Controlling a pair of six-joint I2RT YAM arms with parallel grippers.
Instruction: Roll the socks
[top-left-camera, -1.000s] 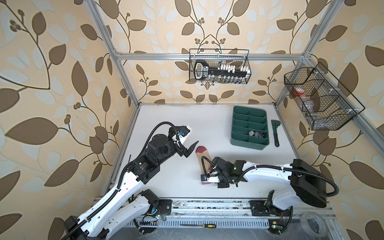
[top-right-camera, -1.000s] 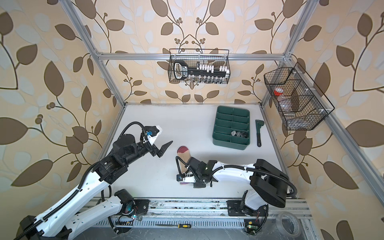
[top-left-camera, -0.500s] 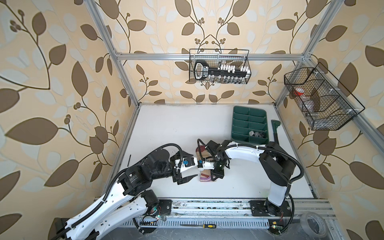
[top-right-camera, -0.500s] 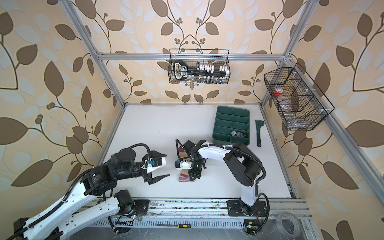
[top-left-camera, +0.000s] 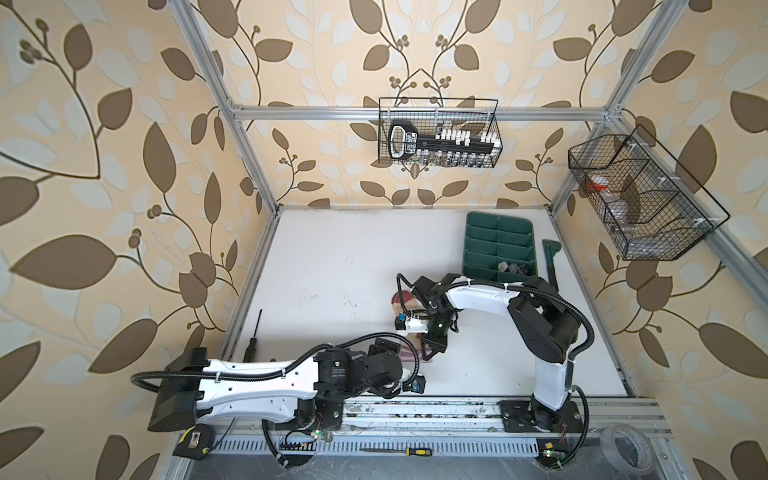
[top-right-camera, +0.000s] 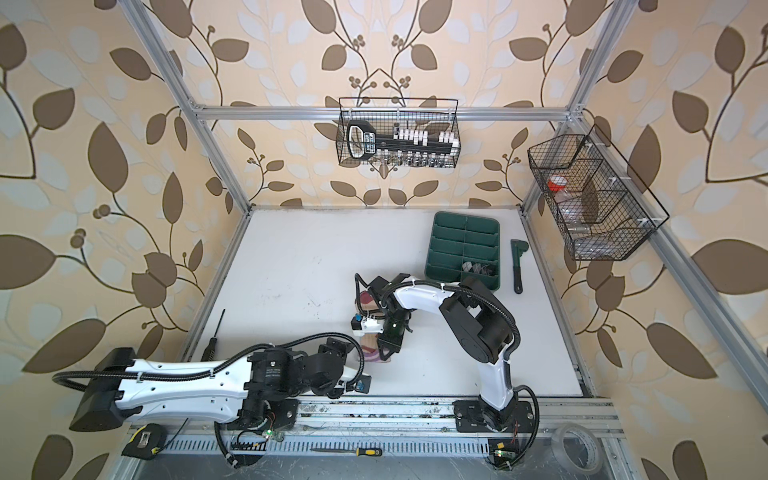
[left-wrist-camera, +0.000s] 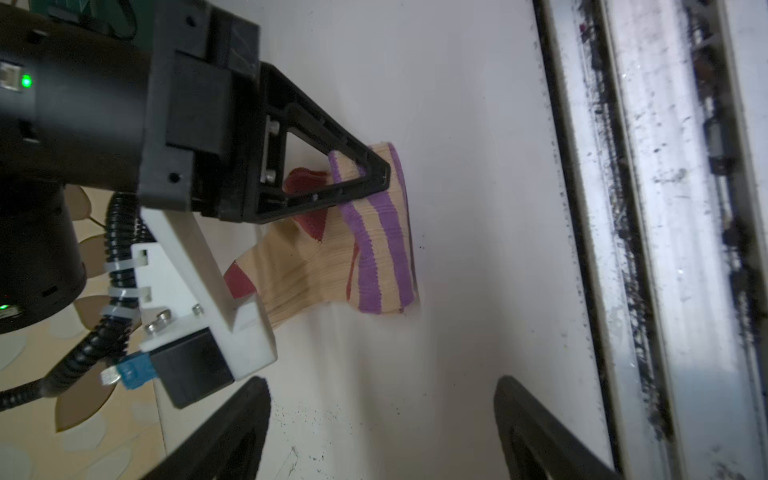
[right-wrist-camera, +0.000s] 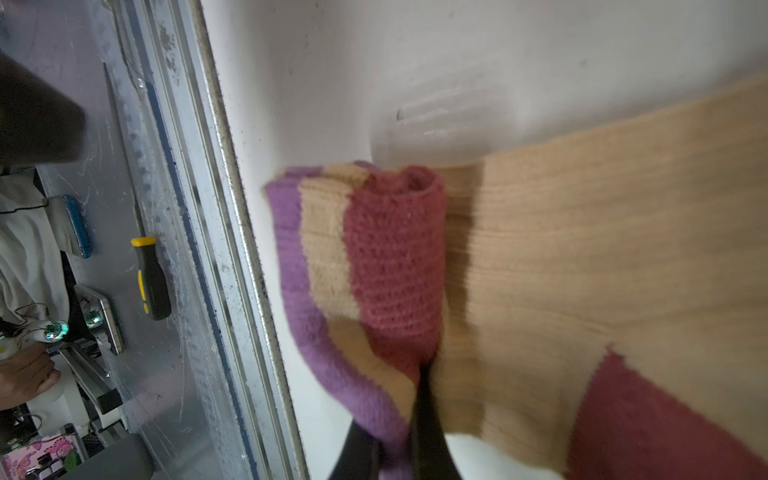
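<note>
Beige sock (left-wrist-camera: 316, 266), ribbed knit with maroon heel and purple stripes, lies on the white table (left-wrist-camera: 457, 104) near its front edge, cuff end rolled into a cylinder. Right gripper (right-wrist-camera: 417, 390) pinches that roll. Left gripper (left-wrist-camera: 382, 419) stands spread, just clear.

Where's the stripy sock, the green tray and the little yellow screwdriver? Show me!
stripy sock (left-wrist-camera: 370, 266): left wrist view, on a purple stripe.
green tray (top-left-camera: 498, 215): in a top view, on its far rim.
yellow screwdriver (right-wrist-camera: 151, 286): right wrist view, on its handle.
</note>
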